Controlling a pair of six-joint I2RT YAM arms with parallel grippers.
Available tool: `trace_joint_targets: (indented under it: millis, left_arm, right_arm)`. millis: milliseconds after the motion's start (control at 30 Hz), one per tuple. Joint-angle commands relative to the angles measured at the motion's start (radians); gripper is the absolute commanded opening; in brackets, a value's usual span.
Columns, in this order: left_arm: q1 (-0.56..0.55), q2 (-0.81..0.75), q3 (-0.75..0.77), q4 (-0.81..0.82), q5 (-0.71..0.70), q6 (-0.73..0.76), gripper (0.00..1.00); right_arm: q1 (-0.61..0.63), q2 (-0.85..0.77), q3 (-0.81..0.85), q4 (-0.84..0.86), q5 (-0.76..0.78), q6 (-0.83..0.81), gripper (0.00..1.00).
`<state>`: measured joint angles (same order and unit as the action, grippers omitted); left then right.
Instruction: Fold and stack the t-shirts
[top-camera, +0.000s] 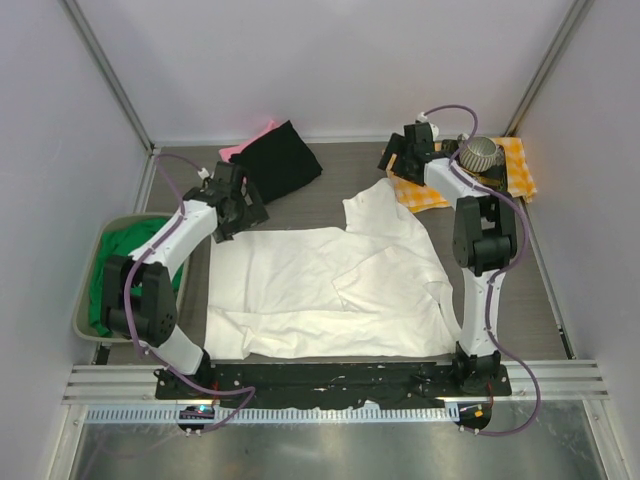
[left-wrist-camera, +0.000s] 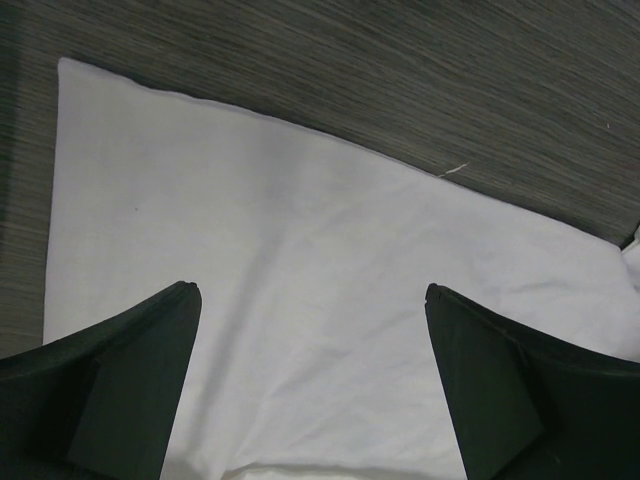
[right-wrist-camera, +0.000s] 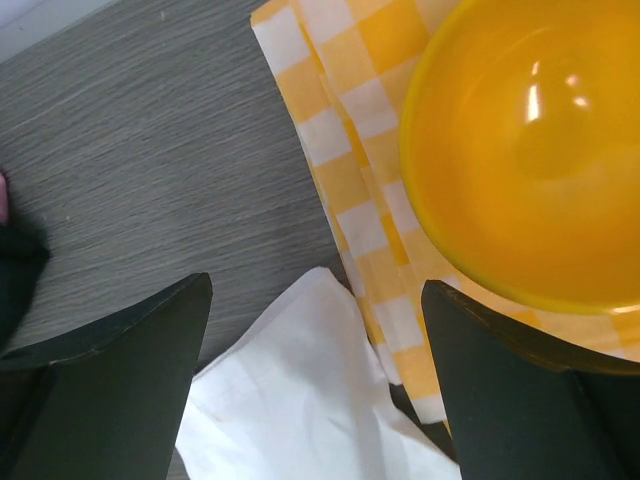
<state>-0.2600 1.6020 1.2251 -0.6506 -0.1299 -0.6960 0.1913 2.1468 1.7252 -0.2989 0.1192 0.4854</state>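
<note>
White t-shirt lies spread and rumpled on the counter. To its left is a bin holding the green t-shirt. Beyond it, the black t-shirt lies over the pink t-shirt. Just beside its far-right sleeve is the checked cloth, carrying a yellow bowl. My left tool is spread over its far-left corner. My right tool is spread over that sleeve. Both pinch nothing.

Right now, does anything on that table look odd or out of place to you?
Yes: a yellow bowl sits on a checked cloth in the far right corner, odd among laundry. The white t-shirt lies rumpled, one sleeve stretched up to that cloth's edge.
</note>
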Motion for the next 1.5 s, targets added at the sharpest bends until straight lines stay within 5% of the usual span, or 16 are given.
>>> trace_joint_targets:
  millis: [0, 300, 500, 767, 867, 1033, 1100, 1133, 1167, 1233, 1267, 1467]
  left_arm:
    - [0.021, -0.013, 0.011, -0.017, -0.005, 0.029, 1.0]
    - [0.056, -0.014, -0.042, -0.001, 0.007, 0.035, 1.0]
    - [0.059, -0.022, -0.042, -0.003, 0.015, 0.035, 1.0]
    - [0.059, -0.037, -0.062, 0.003, 0.024, 0.026, 1.0]
    - [0.059, -0.048, -0.073, 0.003, 0.026, 0.026, 1.0]
    - [0.061, -0.063, -0.081, 0.005, 0.012, 0.036, 1.0]
    - [0.061, -0.065, -0.082, 0.008, 0.015, 0.035, 1.0]
    - [0.059, -0.065, -0.084, 0.009, 0.019, 0.035, 1.0]
    - [0.059, -0.063, -0.085, 0.011, 0.021, 0.033, 1.0]
    - [0.059, -0.063, -0.088, 0.011, 0.029, 0.029, 1.0]
    - [0.059, -0.062, -0.09, 0.012, 0.029, 0.029, 1.0]
    - [0.062, -0.08, -0.111, 0.006, -0.008, 0.044, 1.0]
  right_arm:
    - [-0.003, 0.067, 0.071, 0.02, -0.078, 0.025, 0.91]
    - [-0.003, 0.122, 0.045, 0.043, -0.18, 0.076, 0.72]
    - [-0.001, 0.091, -0.021, 0.067, -0.181, 0.079, 0.42]
    - [0.0, 0.03, -0.064, 0.069, -0.145, 0.07, 0.15]
    - [0.017, -0.017, -0.079, 0.058, -0.044, 0.027, 0.01]
    - [0.086, -0.123, -0.15, 0.079, 0.221, -0.057, 0.01]
    - [0.108, -0.169, -0.191, 0.112, 0.322, -0.094, 0.1]
    - [0.125, -0.177, -0.199, 0.116, 0.341, -0.102, 0.24]
    - [0.134, -0.182, -0.194, 0.107, 0.377, -0.117, 0.49]
    - [0.155, -0.171, -0.178, 0.084, 0.416, -0.125, 0.72]
    - [0.163, -0.168, -0.158, 0.063, 0.454, -0.131, 0.91]
    - [0.177, -0.176, -0.179, 0.063, 0.522, -0.128, 0.98]
